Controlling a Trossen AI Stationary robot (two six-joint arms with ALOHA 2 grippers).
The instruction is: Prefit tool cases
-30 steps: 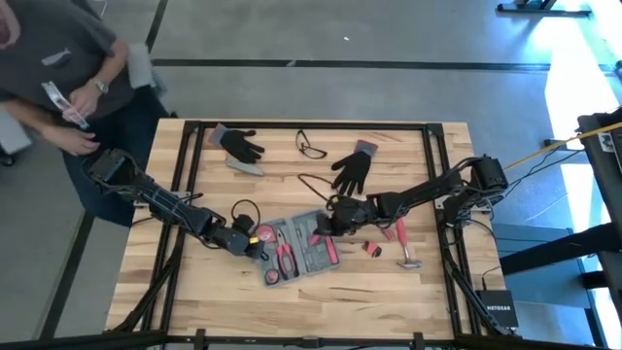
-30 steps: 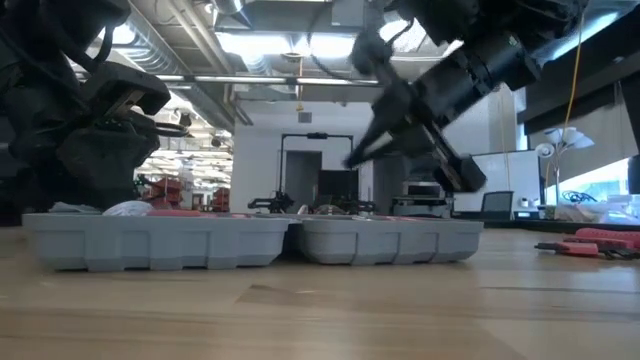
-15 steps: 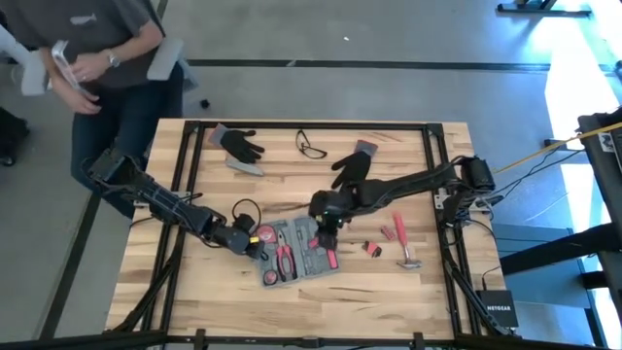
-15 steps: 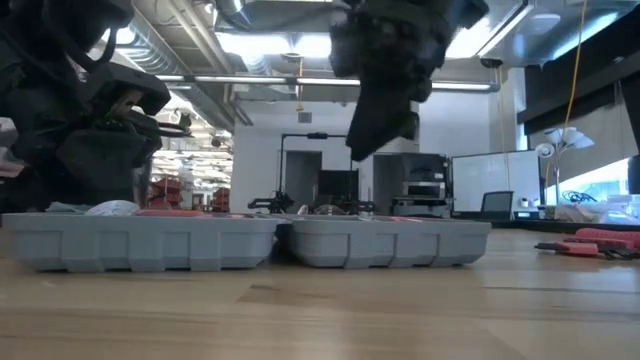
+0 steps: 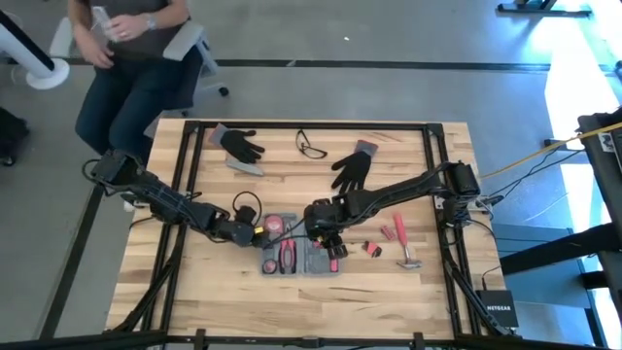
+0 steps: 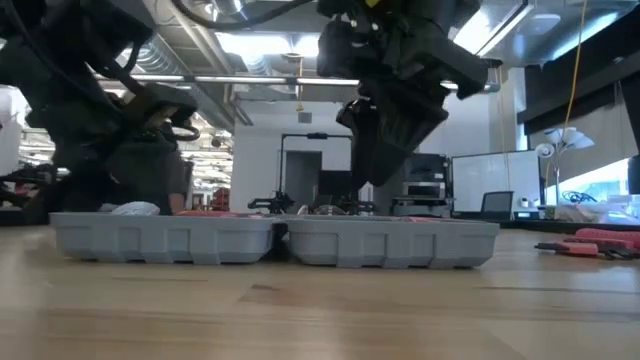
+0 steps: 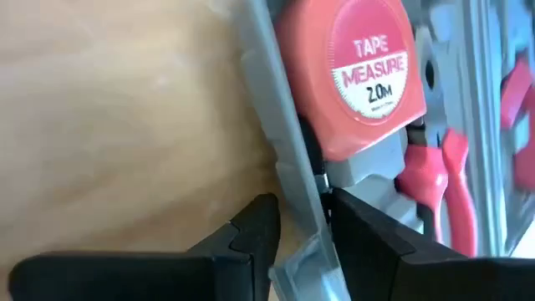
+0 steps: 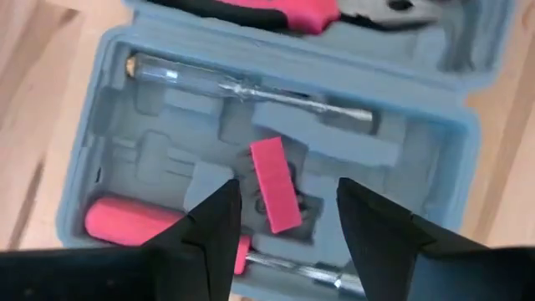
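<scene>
The blue-grey tool case (image 5: 296, 255) lies open and flat on the table, with a red tape measure (image 7: 359, 75) and pink-handled pliers (image 5: 287, 258) in its left half. My left gripper (image 5: 255, 233) is at the case's left end, shut on its rim. My right gripper (image 5: 319, 230) hangs open just above the case's right half (image 8: 418, 134). A small pink block (image 8: 272, 184) lies in a recess below its spread fingers, apart from them. A screwdriver (image 8: 251, 84) lies in the same half. My left gripper pinches the case's thin side wall (image 7: 292, 180) at the left end, beside the tape measure. One finger is outside the wall and one inside. The fingers come low from the table's left. The case rests flat on the table.
Two black gloves (image 5: 238, 144) (image 5: 353, 167) and safety glasses (image 5: 311, 146) lie at the far side. A hammer (image 5: 403, 243) and small pink pieces (image 5: 372, 248) lie right of the case. A seated person (image 5: 136, 39) is beyond the far-left corner.
My right gripper has gone toward the table's left, come over the case's right half and opened; the pink block now lies in a recess. The case, slanted a second ago, has turned square with the table's near edge, and my left gripper has stayed on its left end.
</scene>
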